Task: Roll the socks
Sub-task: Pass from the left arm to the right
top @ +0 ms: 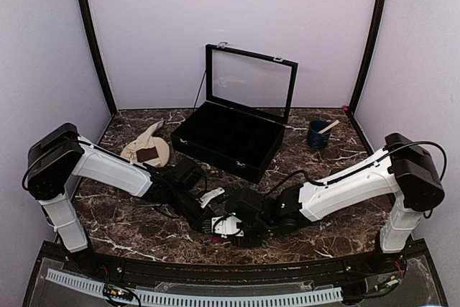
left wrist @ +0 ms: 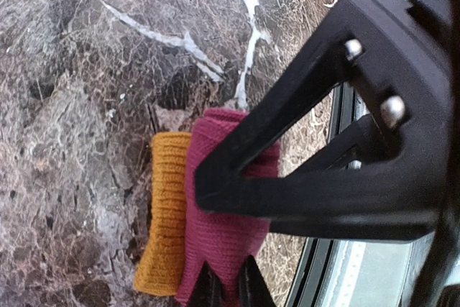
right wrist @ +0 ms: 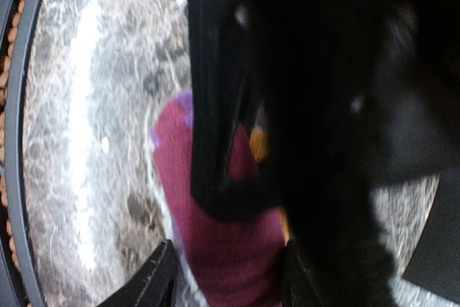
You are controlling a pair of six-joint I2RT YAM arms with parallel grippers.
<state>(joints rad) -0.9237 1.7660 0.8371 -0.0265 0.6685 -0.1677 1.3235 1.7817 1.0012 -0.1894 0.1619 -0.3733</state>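
Marble table (top: 129, 229) | blue cup (top: 317, 136) holds stick (top: 328, 126) | left tool (left wrist: 230, 287) pinches pink sock (left wrist: 223, 235) | right tool (right wrist: 226, 278) released

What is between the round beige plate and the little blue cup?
A black rectangular case with its glass lid standing open lies between the round beige plate and the small blue cup. The top view shows it.
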